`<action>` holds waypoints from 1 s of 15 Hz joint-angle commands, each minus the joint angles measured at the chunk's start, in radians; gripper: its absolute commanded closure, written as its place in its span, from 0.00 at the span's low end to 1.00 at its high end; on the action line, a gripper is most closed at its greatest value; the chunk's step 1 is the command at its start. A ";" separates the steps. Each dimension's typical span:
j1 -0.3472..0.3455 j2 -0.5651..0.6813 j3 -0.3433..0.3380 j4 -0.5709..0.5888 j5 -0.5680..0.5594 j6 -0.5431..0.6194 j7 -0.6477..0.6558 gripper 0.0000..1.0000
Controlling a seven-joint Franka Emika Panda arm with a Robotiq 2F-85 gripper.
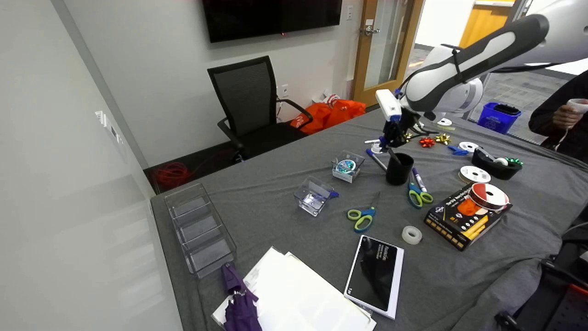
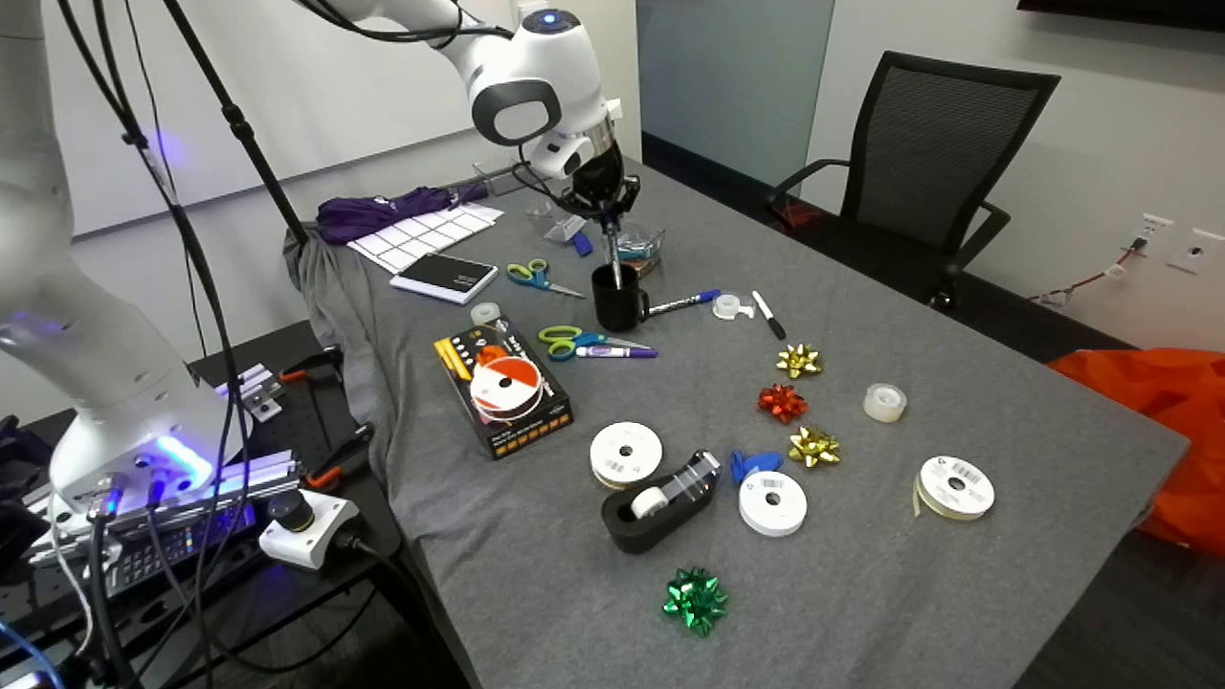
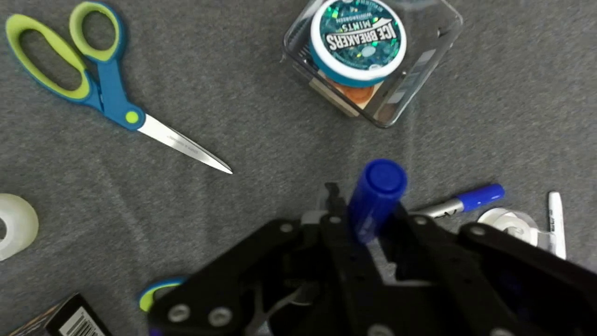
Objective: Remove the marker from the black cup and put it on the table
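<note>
Jaws grip mkr [image 3: 378, 197] nr ICE BREAKERS [image 3: 358, 41].

- White, rounded arm [image 1: 500, 44]; dark grey bands [image 2: 517, 93] in both exterior views.
- Wrist [image 2: 574, 77]: dark cap [image 2: 567, 26] at 12 o'clock, its light [image 2: 548, 17] blue; silver collar [image 2: 601, 140] at 4 o'clock.
- Black cables [image 2: 412, 35], tied by a black strap [image 1: 456, 65].
- White base [image 2: 105, 440], bluish glow [image 2: 185, 461] at its 4 o'clock.
- Black fingers [image 3: 341, 240], blurred in the wrist view.
- Round silvery screws [image 3: 219, 316] at 7 o'clock there.
</note>
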 commanded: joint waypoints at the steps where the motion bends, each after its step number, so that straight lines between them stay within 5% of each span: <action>1: -0.064 -0.118 0.050 -0.064 0.094 -0.101 -0.122 0.95; 9: -0.071 -0.283 0.007 -0.163 0.115 -0.372 -0.281 0.95; 15: -0.058 -0.285 -0.046 -0.273 -0.111 -0.347 -0.400 0.95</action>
